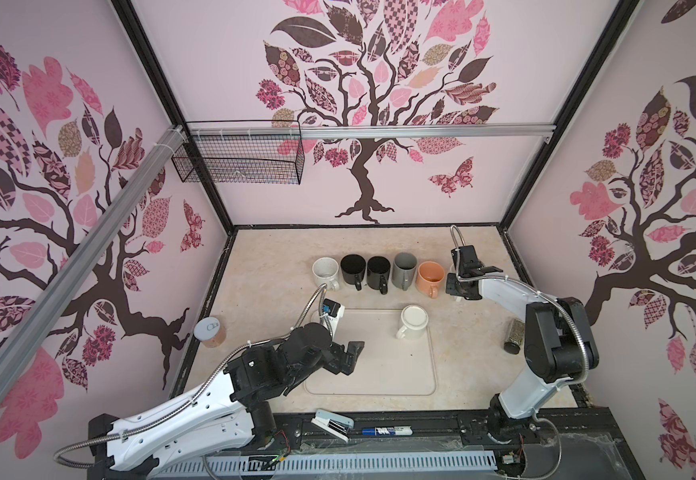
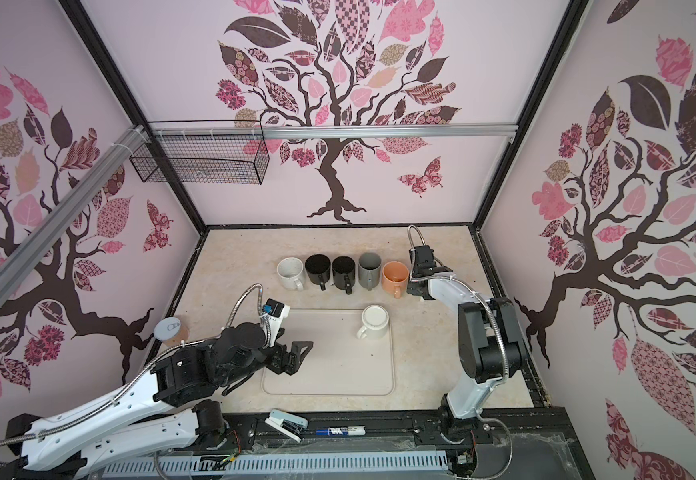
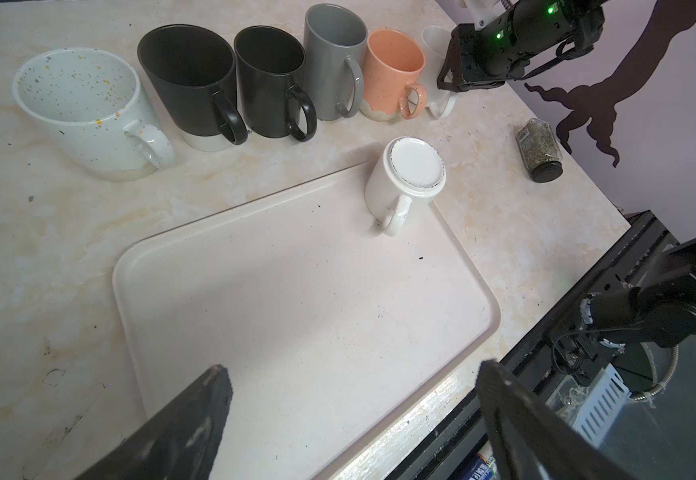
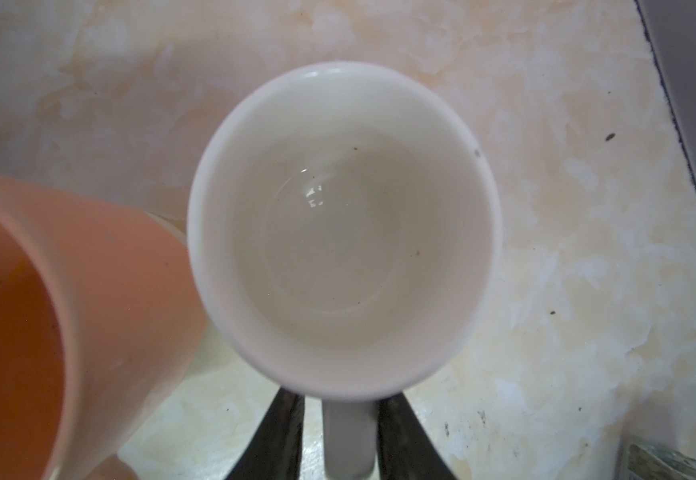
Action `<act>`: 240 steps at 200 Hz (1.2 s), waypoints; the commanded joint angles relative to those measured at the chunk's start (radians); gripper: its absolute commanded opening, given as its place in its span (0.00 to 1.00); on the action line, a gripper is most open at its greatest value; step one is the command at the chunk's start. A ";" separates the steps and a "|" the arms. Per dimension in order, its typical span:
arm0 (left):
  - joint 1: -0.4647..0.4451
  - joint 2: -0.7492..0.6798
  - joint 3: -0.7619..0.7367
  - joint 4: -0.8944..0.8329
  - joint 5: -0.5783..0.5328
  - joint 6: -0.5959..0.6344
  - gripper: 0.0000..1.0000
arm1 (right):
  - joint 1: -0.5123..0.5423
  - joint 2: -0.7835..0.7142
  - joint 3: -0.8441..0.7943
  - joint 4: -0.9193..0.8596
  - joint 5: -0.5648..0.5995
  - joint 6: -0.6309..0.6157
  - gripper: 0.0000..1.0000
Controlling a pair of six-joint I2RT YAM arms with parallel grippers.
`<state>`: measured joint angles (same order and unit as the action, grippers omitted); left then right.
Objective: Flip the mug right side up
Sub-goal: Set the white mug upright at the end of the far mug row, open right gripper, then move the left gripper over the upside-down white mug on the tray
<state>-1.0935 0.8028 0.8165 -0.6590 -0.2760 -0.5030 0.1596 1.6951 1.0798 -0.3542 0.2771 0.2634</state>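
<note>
Upright white mug (image 4: 344,224) stands at 3 o'clock of orange mug (image 1: 430,276), right gripper (image 4: 338,411) slackened astride its handle; left gripper (image 3: 352,368) gapes empty; inverted mug (image 1: 413,322) at tray's (image 1: 379,374) 1 o'clock corner awaits turning.

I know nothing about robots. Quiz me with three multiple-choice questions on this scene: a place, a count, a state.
1. Where is the upside-down white mug?
A) on the tray, at its far right corner
B) in the wire basket
C) on the stapler

2. How many black mugs stand behind the tray?
A) one
B) two
C) four

3. The left gripper is:
A) shut on a mug
B) open and empty
C) holding the marker

Answers:
1 A, its base faces up in that corner.
2 B, two black ones stand side by side.
3 B, its jaws stand wide with nothing between.
</note>
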 commanded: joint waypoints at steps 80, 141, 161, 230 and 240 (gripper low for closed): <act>0.001 0.070 -0.025 0.038 -0.042 0.012 0.93 | 0.042 -0.343 -0.008 -0.111 0.043 0.078 0.42; 0.000 0.341 0.092 0.116 -0.023 0.074 0.84 | 0.338 -0.705 -0.165 -0.218 -0.057 0.222 0.45; 0.001 0.432 0.134 0.150 -0.004 0.093 0.83 | 0.373 -0.808 -0.252 -0.242 -0.126 0.283 0.46; 0.001 0.733 0.291 0.243 0.096 0.127 0.74 | 0.373 -1.019 -0.287 -0.341 -0.147 0.271 0.48; 0.003 0.768 0.313 0.243 0.100 0.129 0.73 | 0.374 -1.026 -0.281 -0.348 -0.148 0.265 0.49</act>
<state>-1.0935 1.5105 1.0500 -0.4625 -0.2127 -0.3996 0.5297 0.6895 0.7509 -0.6601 0.1299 0.5423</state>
